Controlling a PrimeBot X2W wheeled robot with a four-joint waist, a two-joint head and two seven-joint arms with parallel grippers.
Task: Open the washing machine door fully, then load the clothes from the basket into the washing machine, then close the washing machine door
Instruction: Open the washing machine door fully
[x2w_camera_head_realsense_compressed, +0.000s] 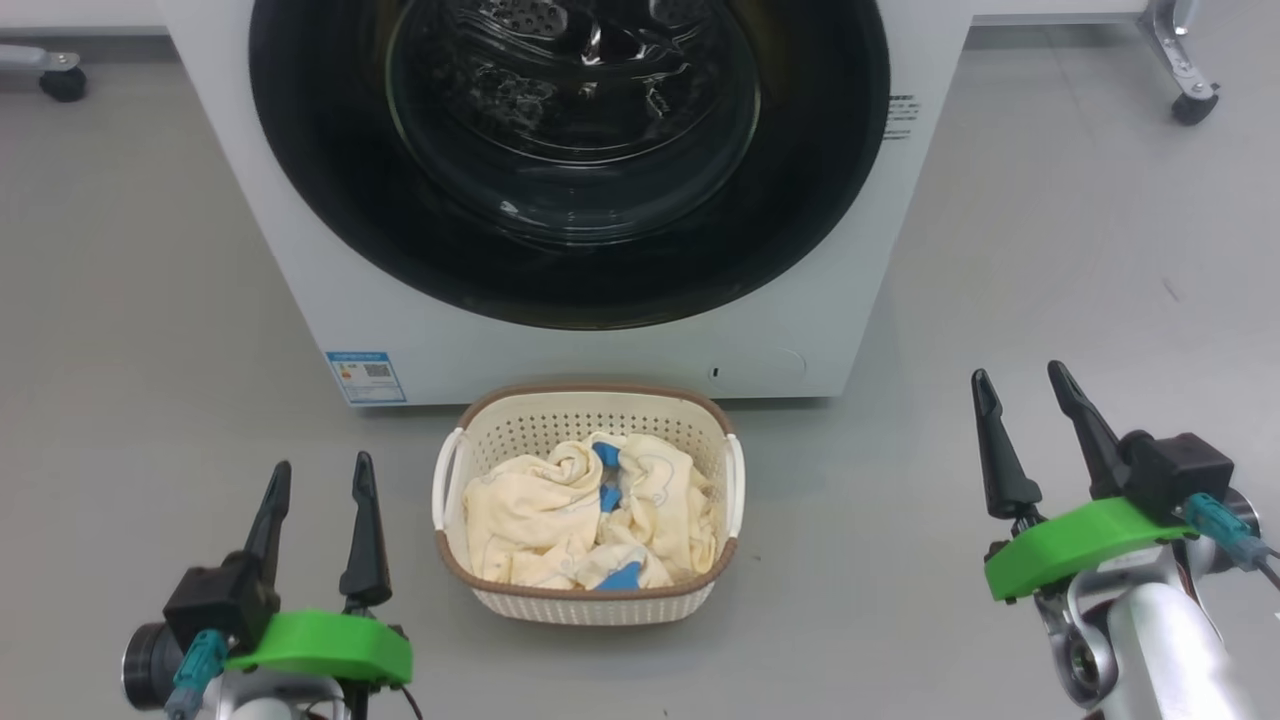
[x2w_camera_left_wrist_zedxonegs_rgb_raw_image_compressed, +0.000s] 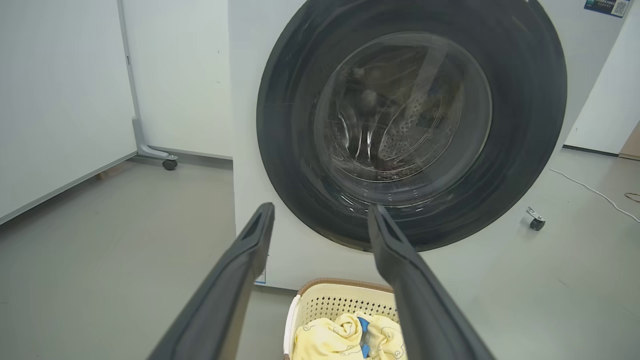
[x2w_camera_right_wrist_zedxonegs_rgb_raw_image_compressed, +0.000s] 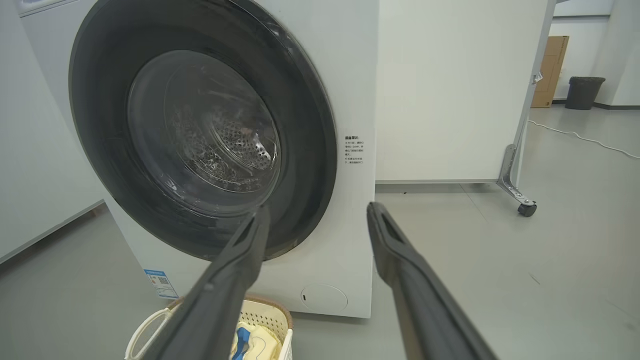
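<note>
Both pincers hang empty over the grey floor with fingers spread apart, the left gripper (x2w_camera_head_realsense_compressed: 323, 462) at lower left and the right gripper (x2w_camera_head_realsense_compressed: 1018, 372) at lower right, each well clear of the basket (x2w_camera_head_realsense_compressed: 590, 605) between them. The cream perforated basket, brown-rimmed with white side handles, holds the clothes (x2w_camera_head_realsense_compressed: 540, 520), a crumpled pale yellow bundle with blue patches. In both wrist views a dark finger covers part of the basket. Just behind it stands the washing machine (x2w_camera_head_realsense_compressed: 560, 350), its top cut off in the head view. The washing machine door (x2w_camera_head_realsense_compressed: 330, 200) is closed flat against the white front, and the steel drum shows dimly through reflections in the glass. A blue energy label (x2w_camera_head_realsense_compressed: 366, 376) sits low on the front, its print too small to read. A block of small text (x2w_camera_right_wrist_zedxonegs_rgb_raw_image_compressed: 353, 150) beside the door is also illegible. Farther back stand white partition panels on castors (x2w_camera_right_wrist_zedxonegs_rgb_raw_image_compressed: 527, 208), a cardboard box (x2w_camera_right_wrist_zedxonegs_rgb_raw_image_compressed: 548, 70) and a dark bin (x2w_camera_right_wrist_zedxonegs_rgb_raw_image_compressed: 584, 92).
</note>
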